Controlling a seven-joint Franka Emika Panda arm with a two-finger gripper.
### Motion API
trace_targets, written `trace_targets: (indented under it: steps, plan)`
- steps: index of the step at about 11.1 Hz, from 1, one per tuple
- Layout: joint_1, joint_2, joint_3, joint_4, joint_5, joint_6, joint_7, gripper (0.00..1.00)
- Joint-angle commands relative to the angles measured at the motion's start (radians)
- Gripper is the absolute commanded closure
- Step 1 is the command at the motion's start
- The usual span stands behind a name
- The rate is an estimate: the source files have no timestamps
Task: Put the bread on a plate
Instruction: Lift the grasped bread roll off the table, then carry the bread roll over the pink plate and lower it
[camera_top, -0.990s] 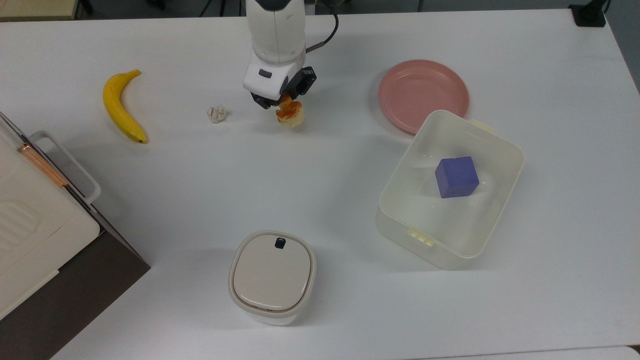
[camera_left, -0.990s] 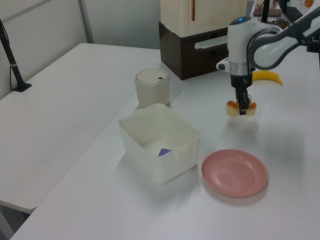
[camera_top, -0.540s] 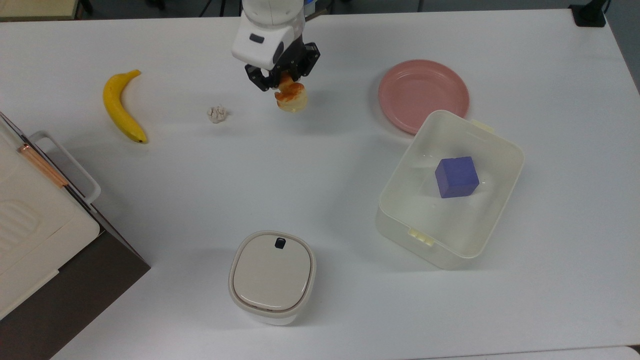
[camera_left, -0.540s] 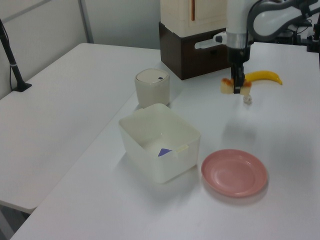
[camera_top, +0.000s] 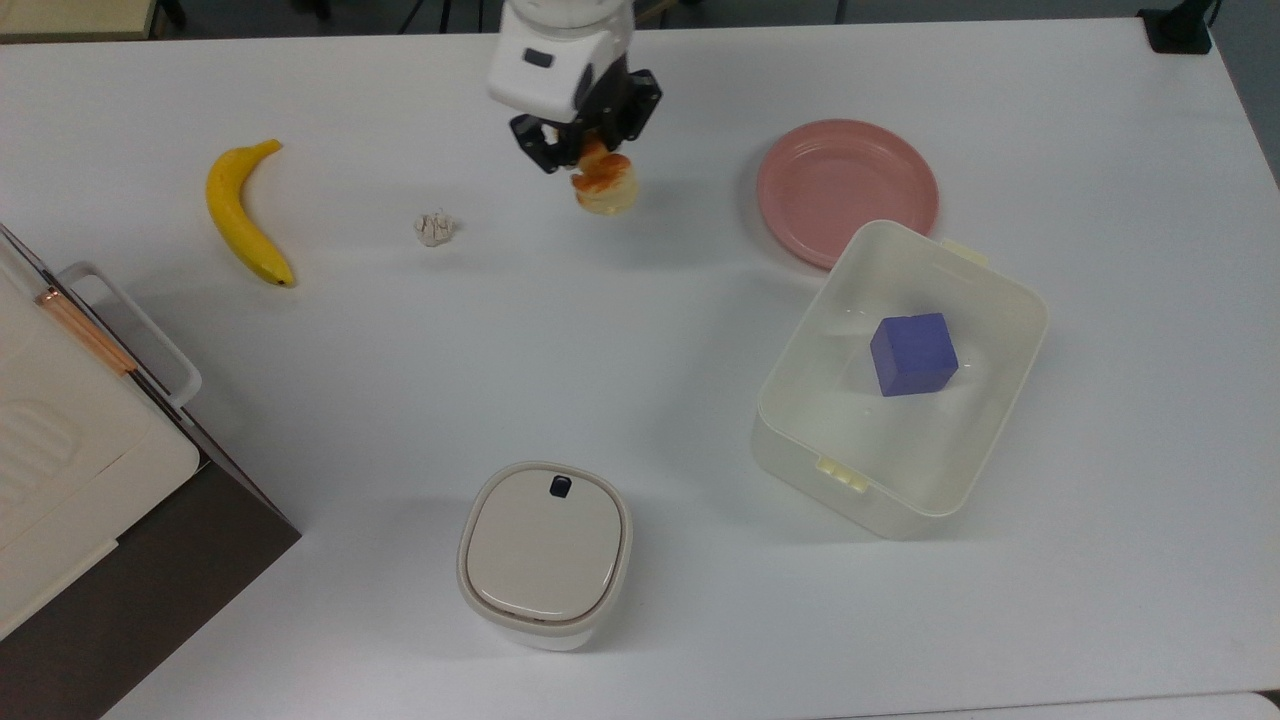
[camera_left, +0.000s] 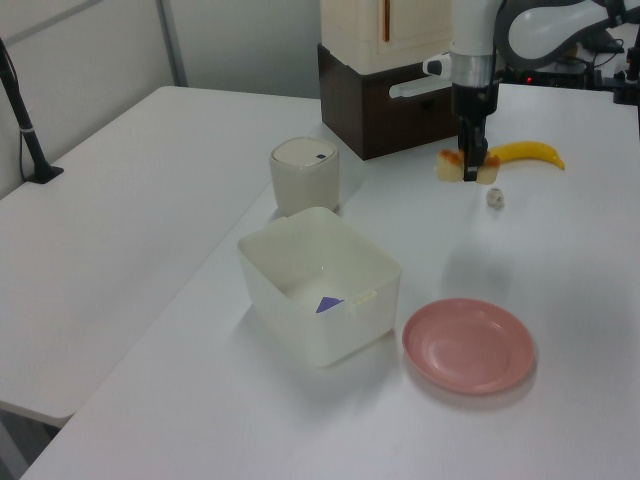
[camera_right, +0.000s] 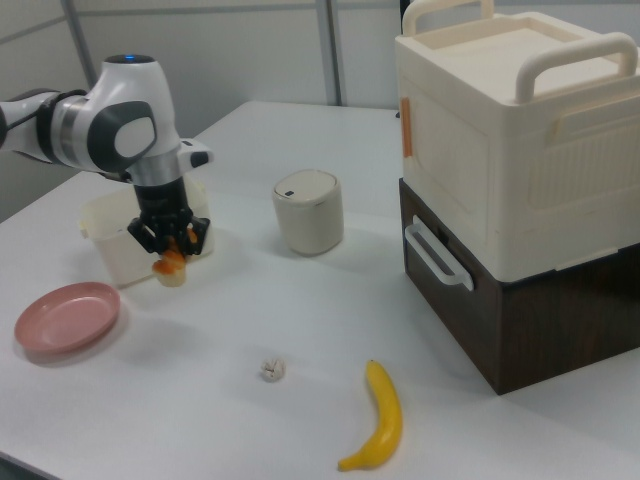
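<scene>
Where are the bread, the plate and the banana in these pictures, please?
bread (camera_top: 606, 190), top view, its glazed top.
plate (camera_top: 846, 190), top view, middle of its dish.
banana (camera_right: 385, 420), right view, its mid-length.

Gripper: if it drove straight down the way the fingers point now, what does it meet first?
Probably bare table. The gripper points down, shut on the bread, held in the air. The plate sits off to the top view's right.

The arm hangs its tool (camera_top: 585, 155) pointing straight down, fingers apparently closed on the bread (camera_top: 604, 187).
</scene>
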Motion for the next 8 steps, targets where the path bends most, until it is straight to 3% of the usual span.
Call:
trace_targets:
  steps: [1,8]
  plan:
    - [0.082,-0.008,0.009,0.007,0.020,-0.031,0.043,1.00]
    - [0.299,-0.005,0.010,0.045,0.022,-0.081,0.089,1.00]
